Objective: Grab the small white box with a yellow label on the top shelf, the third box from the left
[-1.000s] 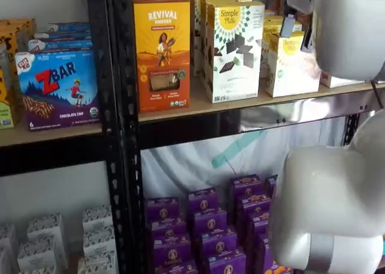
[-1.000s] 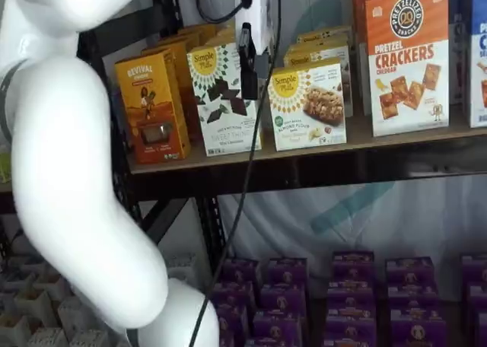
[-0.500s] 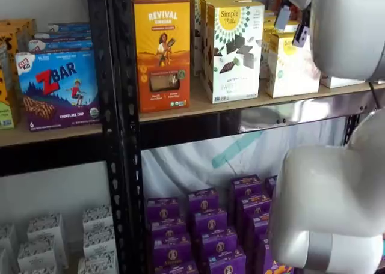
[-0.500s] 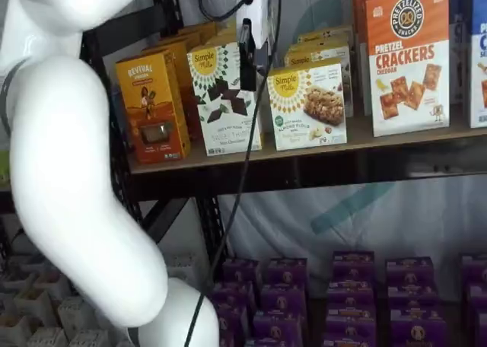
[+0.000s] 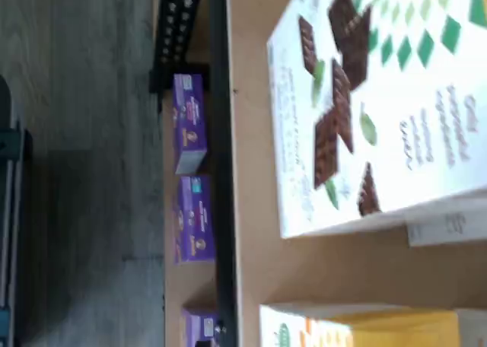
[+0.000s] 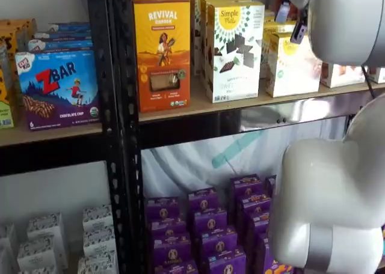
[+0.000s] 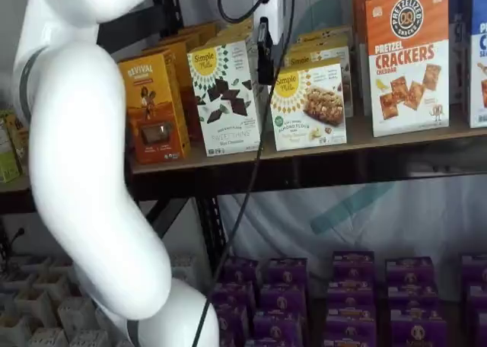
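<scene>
The small white box point(image 7: 308, 107) stands near the front edge of the top shelf point(image 7: 304, 151), beside the chocolate box point(image 7: 225, 97); the gripper point(image 7: 265, 54) hangs at its upper left corner; whether its fingers are apart, I cannot tell.

On the top shelf point(image 7: 396, 138): small white box point(image 7: 308, 107) just right of chocolate box point(image 7: 224, 96), crackers box point(image 7: 407, 58) further right, orange box point(image 7: 152, 107) left.
</scene>
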You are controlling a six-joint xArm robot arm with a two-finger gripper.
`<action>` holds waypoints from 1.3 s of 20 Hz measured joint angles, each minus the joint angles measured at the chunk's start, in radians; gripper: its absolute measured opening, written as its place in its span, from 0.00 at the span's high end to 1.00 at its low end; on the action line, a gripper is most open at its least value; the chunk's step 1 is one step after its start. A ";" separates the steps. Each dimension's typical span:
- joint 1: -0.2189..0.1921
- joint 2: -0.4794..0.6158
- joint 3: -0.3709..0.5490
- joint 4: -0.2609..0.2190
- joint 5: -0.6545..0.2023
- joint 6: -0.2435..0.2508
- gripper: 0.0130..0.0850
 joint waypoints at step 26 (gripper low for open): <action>0.064 0.093 0.025 -0.175 -0.054 0.007 0.17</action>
